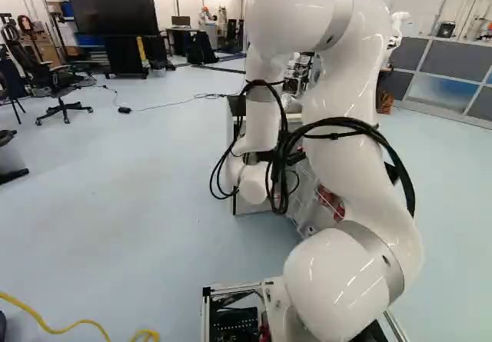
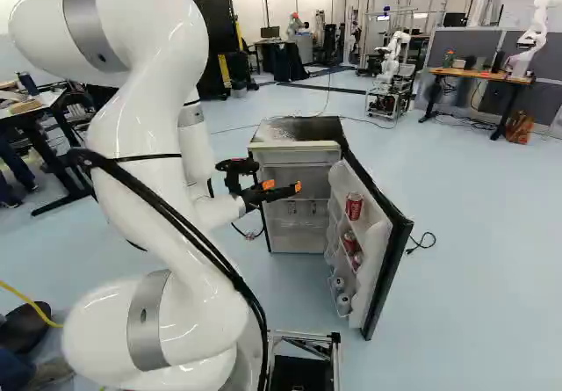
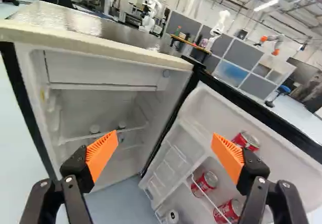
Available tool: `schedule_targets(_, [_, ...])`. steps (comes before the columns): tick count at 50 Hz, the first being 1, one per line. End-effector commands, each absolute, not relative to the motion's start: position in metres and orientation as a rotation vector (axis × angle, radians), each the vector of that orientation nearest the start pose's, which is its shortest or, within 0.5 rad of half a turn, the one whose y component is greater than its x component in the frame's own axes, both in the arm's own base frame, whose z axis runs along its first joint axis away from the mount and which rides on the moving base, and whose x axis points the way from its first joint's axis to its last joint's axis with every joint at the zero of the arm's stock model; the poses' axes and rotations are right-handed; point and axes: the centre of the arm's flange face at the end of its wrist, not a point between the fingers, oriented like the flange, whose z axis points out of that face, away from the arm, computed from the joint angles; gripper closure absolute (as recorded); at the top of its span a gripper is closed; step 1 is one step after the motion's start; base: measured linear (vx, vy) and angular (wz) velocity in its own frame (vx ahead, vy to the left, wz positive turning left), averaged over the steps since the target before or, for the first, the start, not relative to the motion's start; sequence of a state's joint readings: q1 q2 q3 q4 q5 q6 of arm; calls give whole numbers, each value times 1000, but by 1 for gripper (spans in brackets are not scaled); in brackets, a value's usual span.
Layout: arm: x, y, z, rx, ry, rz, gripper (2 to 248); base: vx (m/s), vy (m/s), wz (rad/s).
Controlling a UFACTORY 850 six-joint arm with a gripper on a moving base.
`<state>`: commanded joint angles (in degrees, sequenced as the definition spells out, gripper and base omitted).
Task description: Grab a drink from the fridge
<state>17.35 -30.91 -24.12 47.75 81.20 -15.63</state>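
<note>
Going left to right across the right base view, the white arm (image 2: 140, 145) comes first, its black pincer (image 2: 283, 187) reaching rightward in front of the fridge (image 2: 299, 133). In the wrist view the pincer (image 3: 163, 141) is spread open, its orange pads well apart and nothing gripped between them. The fridge stands upright on the floor (image 2: 474, 277), its long axis vertical and its open front facing the arm's side of the room.

Next comes the fridge door (image 2: 373, 272), swung wide, its racks facing the arm. These hold the drinks. The upper red can (image 2: 354, 206) stands upright, top up, long axis vertical. On the rack below, two more red cans (image 2: 349, 242) stand upright close together. Silver can ends (image 2: 343, 300) show lower still; their lean I can't tell.

Right of the door a black cord (image 2: 421, 241) lies on the floor. Farther back is a bench (image 2: 474, 74), with another robot (image 2: 533, 35) at its right end.
</note>
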Motion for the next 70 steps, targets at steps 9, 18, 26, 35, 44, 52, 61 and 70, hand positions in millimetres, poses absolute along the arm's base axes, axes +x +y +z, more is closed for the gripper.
schedule_targets(9, [364,50,226,2146,-109,1521,3,0,0,0])
schedule_targets(18, [367,56,216,2184,-32,1537,3,0,0,0])
schedule_targets(26, [369,58,211,2199,-5,1540,3,0,0,0])
schedule_targets(35, [369,58,210,2202,0,1540,3,0,0,0])
schedule_targets(44, [369,58,210,2202,0,1540,3,0,0,0])
schedule_targets(52, [369,58,210,2201,-1,1540,3,0,0,0])
schedule_targets(61, [368,56,210,2193,-18,1530,3,0,0,0])
schedule_targets(70, [367,53,211,2174,-55,1510,3,0,0,0])
